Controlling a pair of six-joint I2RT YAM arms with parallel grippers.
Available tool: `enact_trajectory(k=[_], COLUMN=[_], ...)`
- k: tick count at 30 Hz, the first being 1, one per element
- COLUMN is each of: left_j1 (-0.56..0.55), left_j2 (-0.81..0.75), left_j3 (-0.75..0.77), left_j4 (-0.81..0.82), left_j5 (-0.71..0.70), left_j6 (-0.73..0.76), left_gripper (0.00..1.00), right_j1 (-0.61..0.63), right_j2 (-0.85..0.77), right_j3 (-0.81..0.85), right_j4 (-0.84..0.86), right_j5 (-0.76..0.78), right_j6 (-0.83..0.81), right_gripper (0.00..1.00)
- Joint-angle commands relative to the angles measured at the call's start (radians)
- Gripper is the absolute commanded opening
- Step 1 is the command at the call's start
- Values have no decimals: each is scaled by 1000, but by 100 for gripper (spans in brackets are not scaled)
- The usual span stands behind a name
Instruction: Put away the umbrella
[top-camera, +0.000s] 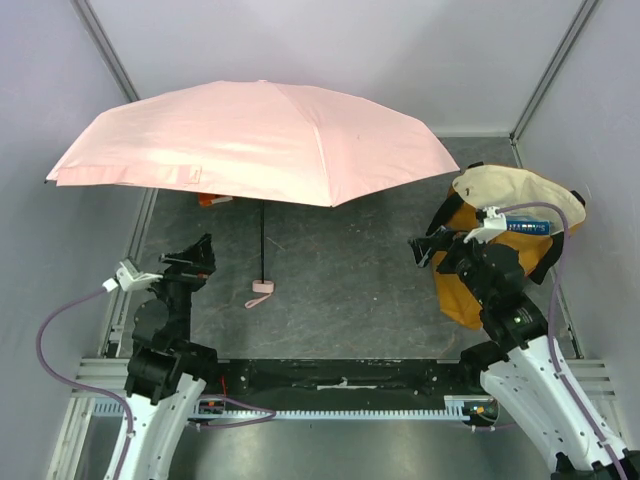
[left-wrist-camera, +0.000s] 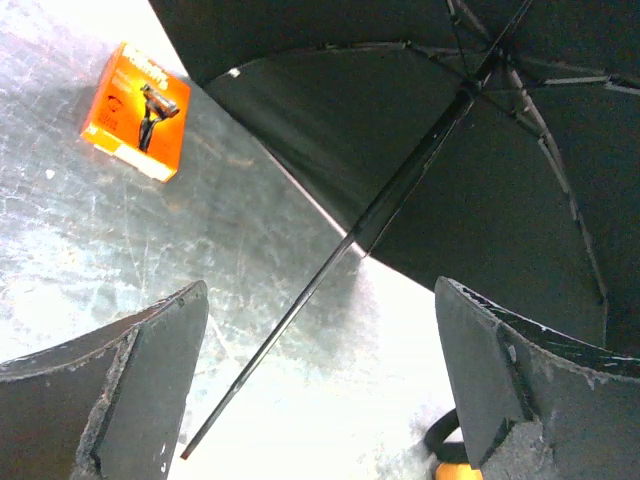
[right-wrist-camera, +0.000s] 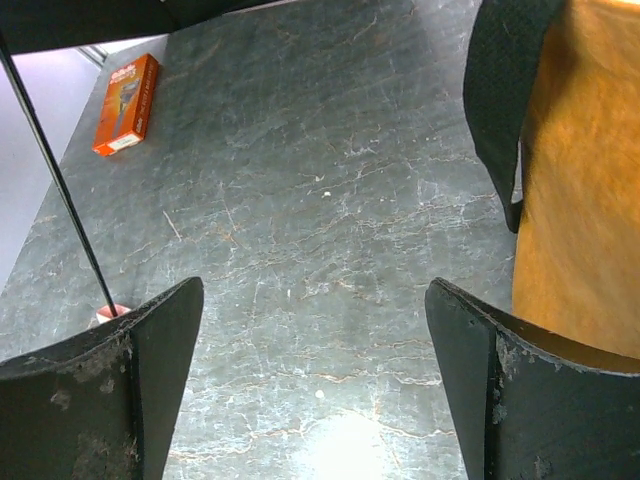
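Left gripper (top-camera: 197, 256): spread wide, grips nothing, hovers over table (top-camera: 350, 290) left of shaft (top-camera: 262, 240), clear of it. Right gripper (top-camera: 424, 250): likewise spread wide and empty, sits just beside tote (top-camera: 470, 295) at right edge, well apart from shaft. Umbrella (top-camera: 250, 140): stands fully open mid-table, pink canopy up and covering far half of table, handle (top-camera: 262, 288) down on surface between both arms, loop lying beside it. Box (left-wrist-camera: 137, 110): orange, lies flat beneath canopy, behind shaft, toward left.
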Motion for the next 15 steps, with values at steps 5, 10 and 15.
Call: enact_trajectory(k=[5,10,15], left_j1=[6,6,10], left_j2=[41,331,843], left_j3=[89,199,474], left_j4=[24,-63,-166], left_j5=[290,219,272], left_j6=[108,90,231], left_gripper=[99,99,99], right_j1=[-2,-4,-2], right_j2=[141,143,255], right_j3=[136,92,93], right_j4=[71,155,267], right_j5=[-177,-227,-566], right_j6=[98,105,78], right_gripper=[98,98,98])
